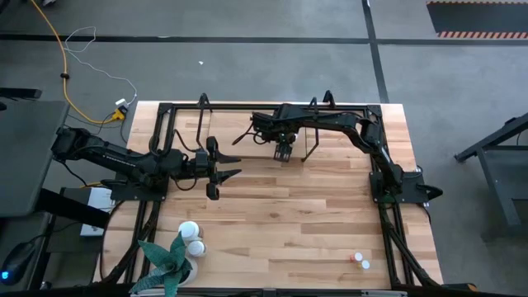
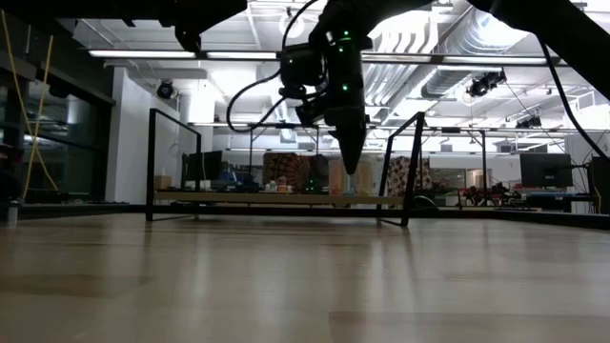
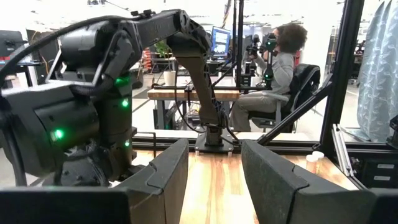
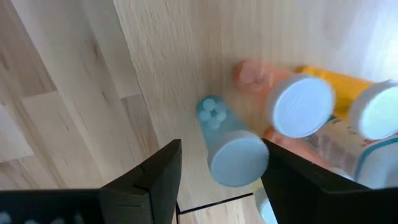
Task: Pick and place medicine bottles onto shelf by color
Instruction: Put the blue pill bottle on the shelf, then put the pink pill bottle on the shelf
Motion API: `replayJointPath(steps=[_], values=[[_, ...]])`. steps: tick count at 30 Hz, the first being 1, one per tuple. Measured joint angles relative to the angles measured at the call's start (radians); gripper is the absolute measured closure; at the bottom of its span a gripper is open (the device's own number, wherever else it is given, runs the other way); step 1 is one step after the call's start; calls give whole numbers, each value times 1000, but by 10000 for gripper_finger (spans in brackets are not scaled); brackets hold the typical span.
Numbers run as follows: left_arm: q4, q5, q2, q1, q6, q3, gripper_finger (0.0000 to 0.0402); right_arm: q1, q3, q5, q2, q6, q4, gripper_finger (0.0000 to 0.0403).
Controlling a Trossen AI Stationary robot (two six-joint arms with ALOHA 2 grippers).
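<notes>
My right gripper [image 1: 283, 153] reaches over the light-wood shelf [image 1: 231, 132] at the table's far side, pointing down [image 2: 350, 157]. It is open [image 4: 221, 180], and a pale blue bottle [image 4: 233, 155] stands on the shelf board [image 4: 174, 74] between its fingers. An orange bottle and a yellow bottle with white caps [image 4: 301, 106] [image 4: 376, 112] stand beside it. My left gripper [image 1: 223, 169] is open and empty [image 3: 214, 180] over the table's left middle. Two white bottles [image 1: 191, 235] stand near the front left. Two tiny bottles [image 1: 360, 261] stand near the front right. My right gripper has its fingers on either side of the pale blue bottle's cap [image 4: 239, 163], from above. A gap shows at one finger [image 4: 158, 177]. The other finger [image 4: 292, 180] overlaps the cap's edge, and I cannot tell whether it touches.
A green spiky plant [image 1: 169, 260] in a white pot stands at the front left by the white bottles. The shelf's black tube hoops [image 2: 152, 162] [image 2: 410, 167] rise at its ends. A seated person [image 3: 273, 68] shows in the room beyond the table.
</notes>
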Motion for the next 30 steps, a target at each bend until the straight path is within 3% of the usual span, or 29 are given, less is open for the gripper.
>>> replayJointPath(steps=[14, 18, 24, 30], values=[[-13, 0, 0, 0, 0, 0, 261, 1, 308, 11, -1, -3, -123, 206], [-23, 0, 0, 0, 0, 0, 261, 13, 404, -37, -2, 32, -221, 206], [-51, 0, 0, 0, 0, 0, 261, 77, 226, -100, -151, 105, -241, 206], [-53, 0, 0, 0, 0, 0, 261, 209, -147, -98, -429, 260, -156, 206]])
